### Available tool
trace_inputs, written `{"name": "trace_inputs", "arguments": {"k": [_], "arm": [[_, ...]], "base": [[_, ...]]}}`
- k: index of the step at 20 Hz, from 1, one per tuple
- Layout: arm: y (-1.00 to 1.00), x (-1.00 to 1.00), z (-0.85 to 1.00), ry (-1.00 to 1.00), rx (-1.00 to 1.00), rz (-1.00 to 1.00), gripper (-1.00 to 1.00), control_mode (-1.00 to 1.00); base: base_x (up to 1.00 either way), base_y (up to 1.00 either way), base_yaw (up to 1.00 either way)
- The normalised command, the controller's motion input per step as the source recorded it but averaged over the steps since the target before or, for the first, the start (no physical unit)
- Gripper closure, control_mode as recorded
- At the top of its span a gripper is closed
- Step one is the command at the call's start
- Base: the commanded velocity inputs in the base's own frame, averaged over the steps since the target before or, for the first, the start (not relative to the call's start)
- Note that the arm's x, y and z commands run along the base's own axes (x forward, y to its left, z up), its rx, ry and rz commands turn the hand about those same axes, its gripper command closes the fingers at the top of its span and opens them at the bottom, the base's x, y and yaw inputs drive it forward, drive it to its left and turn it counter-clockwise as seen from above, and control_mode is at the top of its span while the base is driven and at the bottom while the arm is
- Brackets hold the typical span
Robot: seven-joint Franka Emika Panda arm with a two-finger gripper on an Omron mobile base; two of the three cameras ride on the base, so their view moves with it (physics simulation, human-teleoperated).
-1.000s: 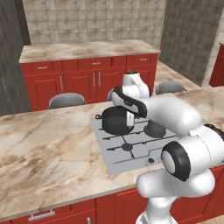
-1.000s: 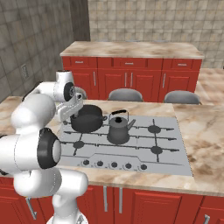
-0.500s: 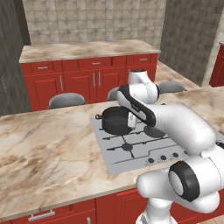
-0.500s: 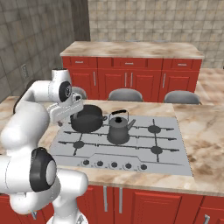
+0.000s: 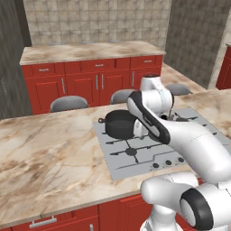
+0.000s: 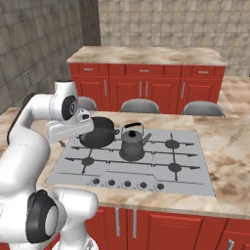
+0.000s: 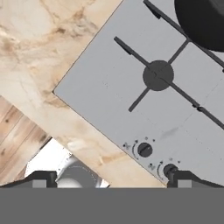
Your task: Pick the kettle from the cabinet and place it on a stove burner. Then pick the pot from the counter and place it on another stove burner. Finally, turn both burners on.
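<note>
Both vessels are set on the flat light grey steel cooktop (image 6: 195, 168), which is let into the long beige marbled stone table (image 5: 49, 158). The squat round black pot with two small side loop handles (image 6: 99, 132) sits on the far left burner. The small dark grey metal kettle with black arched handle and curved spout (image 6: 133, 143) sits on the burner just right of it, near the pot but apart from it. Judged from this, both placements are done and only the knobs remain.

Hand (image 7: 109, 177): fingers spread wide apart, nothing between them. The hand view looks down over the front left corner of the cooktop, with a bare round dark burner head under thin black wire grate (image 7: 158, 75) and two small dark round knobs, one (image 7: 145, 150) clear of the fingers, the other (image 7: 169, 169) just beside the right fingertip (image 7: 183, 178).

Handling judgement, knobs: small, rigid, low-profile and smooth, so likely slippery. There is little to grip. Take a knob across its diameter with both fingertips square on its rim, then rotate the wrist about the knob axis. An off-centre pinch would probably slide off.

Which knob feeds which burner: cannot tell from the markings, which are too small. The row of knobs (image 6: 127, 184) lies along the front edge.
</note>
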Motion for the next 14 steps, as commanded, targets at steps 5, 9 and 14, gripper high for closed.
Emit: {"name": "trace_inputs", "arguments": {"k": [5, 9, 14], "arm": [[-0.14, -0.46, 0.00, 0.01, 0.00, -0.24, -1.00, -1.00], [-0.17, -0.34, -0.07, 0.02, 0.00, -0.20, -1.00, -1.00], [-0.18, -0.10, -0.15, 0.02, 0.00, -0.11, -1.00, -1.00]], "base": [[0.00, 0.00, 0.00], [0.00, 0.00, 0.00], [0.00, 0.00, 0.00]]}}
